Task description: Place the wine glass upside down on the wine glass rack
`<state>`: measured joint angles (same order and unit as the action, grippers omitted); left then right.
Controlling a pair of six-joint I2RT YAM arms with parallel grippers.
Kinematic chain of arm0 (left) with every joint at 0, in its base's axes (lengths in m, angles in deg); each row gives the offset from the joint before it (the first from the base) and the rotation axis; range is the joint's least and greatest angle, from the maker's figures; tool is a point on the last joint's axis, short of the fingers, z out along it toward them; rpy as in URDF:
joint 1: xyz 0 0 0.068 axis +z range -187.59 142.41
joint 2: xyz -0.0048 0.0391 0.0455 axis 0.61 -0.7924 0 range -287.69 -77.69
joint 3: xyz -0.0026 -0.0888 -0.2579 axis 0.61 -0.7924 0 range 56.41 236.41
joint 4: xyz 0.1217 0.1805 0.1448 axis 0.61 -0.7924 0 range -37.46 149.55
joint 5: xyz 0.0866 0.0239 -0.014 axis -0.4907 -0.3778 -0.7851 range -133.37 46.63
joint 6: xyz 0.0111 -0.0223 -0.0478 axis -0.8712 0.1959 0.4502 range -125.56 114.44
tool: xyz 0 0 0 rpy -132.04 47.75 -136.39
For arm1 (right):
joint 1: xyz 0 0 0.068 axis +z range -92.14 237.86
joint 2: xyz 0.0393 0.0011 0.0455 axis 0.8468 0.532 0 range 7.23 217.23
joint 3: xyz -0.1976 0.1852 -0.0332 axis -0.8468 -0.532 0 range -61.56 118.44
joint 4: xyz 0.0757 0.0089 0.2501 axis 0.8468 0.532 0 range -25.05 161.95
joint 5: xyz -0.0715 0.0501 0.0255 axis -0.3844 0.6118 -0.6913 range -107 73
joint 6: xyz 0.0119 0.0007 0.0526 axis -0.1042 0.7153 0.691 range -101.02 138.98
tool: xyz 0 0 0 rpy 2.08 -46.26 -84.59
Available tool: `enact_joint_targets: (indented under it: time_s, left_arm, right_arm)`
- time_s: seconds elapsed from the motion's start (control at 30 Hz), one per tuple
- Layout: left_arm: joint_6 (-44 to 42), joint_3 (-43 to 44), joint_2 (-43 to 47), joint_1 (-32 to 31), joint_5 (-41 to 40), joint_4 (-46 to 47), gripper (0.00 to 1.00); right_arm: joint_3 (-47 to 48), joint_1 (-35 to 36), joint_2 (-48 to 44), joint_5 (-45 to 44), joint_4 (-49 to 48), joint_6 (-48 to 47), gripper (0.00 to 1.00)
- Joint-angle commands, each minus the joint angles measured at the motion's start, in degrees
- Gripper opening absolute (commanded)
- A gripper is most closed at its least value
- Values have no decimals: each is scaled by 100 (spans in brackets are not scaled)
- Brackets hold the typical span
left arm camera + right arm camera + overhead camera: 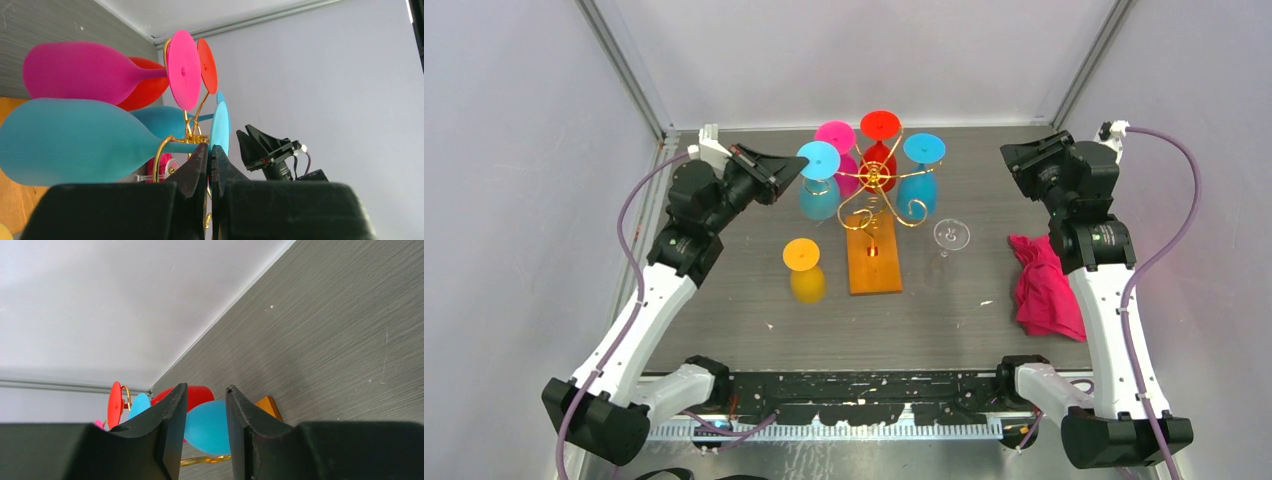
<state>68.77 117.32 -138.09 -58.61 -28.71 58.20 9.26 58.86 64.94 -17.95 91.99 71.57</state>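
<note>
Nearest, low in the top view, an orange glass stands upside down on the table, just left of the rack and its wooden base. A pink cloth lies at centre right, and a clear glass stands between it and the rack. Further up, four glasses hang bowl-down from the gold wire arms: a blue glass on the left, a pink glass and a red glass behind, and a second blue glass on the right. The left gripper sits right beside the foot of the left blue glass, its fingers pressed almost together with the foot's edge between them. The right gripper hovers at upper right, well apart from the rack, its fingers parted and empty.
</note>
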Motion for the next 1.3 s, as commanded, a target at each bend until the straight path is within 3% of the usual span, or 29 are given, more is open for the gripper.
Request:
enact_joint_targets:
  time_s: [0.0,0.6,1.13,1.27]
  left_arm:
    - [-62,-39,283,119,-83,151,0]
    - [52,-492,901,133,-55,-200,1]
    - [74,-498,675,61,483,-138,1]
    - [63,-453,644,54,531,-215,11]
  right_arm:
    - [221,-20,-14,19,-261,-92,40]
    - [63,-20,-124,262,-292,-12,40]
    - [-3,-21,-240,223,-262,35,40]
    - [-3,-23,-245,209,-253,35,40]
